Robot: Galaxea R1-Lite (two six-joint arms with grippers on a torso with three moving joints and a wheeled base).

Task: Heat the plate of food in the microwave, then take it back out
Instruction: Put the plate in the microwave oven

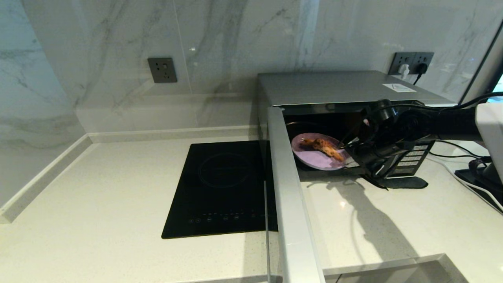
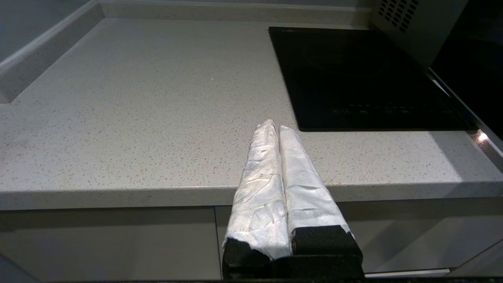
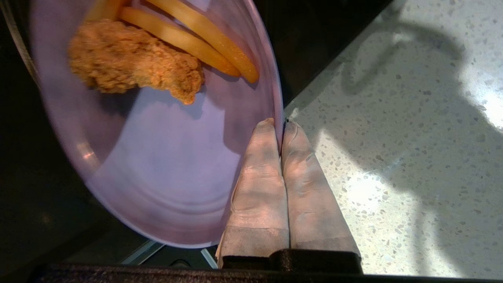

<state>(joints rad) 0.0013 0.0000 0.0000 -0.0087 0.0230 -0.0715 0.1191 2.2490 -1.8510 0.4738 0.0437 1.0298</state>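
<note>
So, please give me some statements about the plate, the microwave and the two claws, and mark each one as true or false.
1. The microwave door stands open. True.
2. The right claw is shut on the rim of the plate of food. True.
3. The plate holds only fries. False: a brown fried chicken piece lies beside the orange fries.
4. The left claw grips the microwave handle. False: it is shut on nothing, parked at the counter edge in front of the black cooktop.
5. The plate rests flat on the countertop beside the cooktop. False: it is at the mouth of the microwave, held at its rim.
</note>
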